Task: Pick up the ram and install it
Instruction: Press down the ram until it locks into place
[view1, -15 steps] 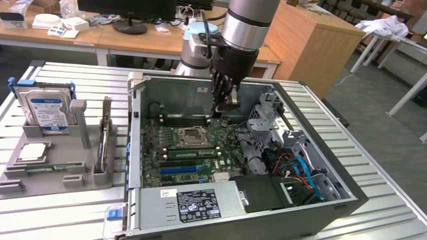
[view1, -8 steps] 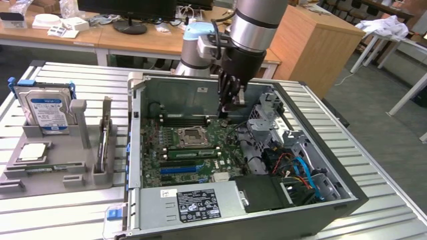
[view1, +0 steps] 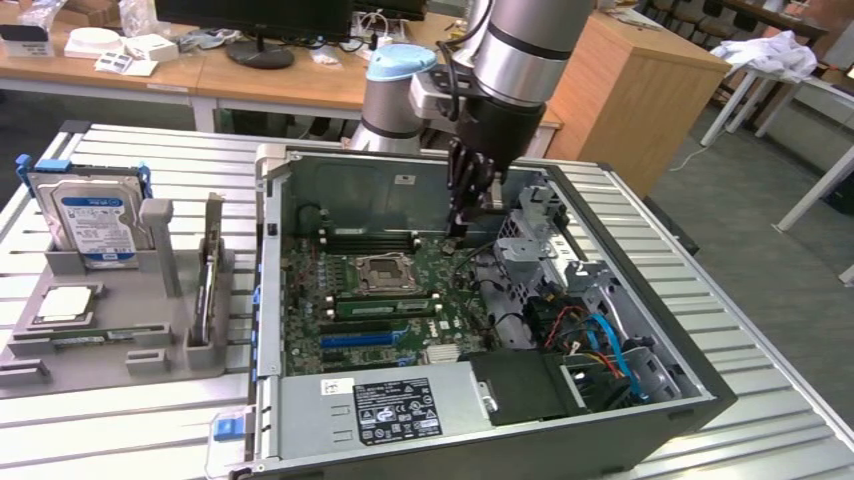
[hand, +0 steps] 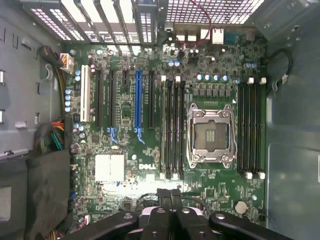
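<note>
My gripper hangs inside the open computer case, over the far end of the motherboard, with its fingers shut and nothing between them. In the wrist view the gripper is pressed together above the board, well clear of it. A long green ram stick with dark chips stands in a slot beside the CPU socket, nearer the exterior camera than the gripper. A second green stick lies flat in the grey fixture at the exterior view's left. Black memory slots flank the socket.
A grey fixture on the slatted table holds a blue-labelled hard drive, a silver chip and an upright card. The power supply and cables fill the case's near side. Desks stand behind.
</note>
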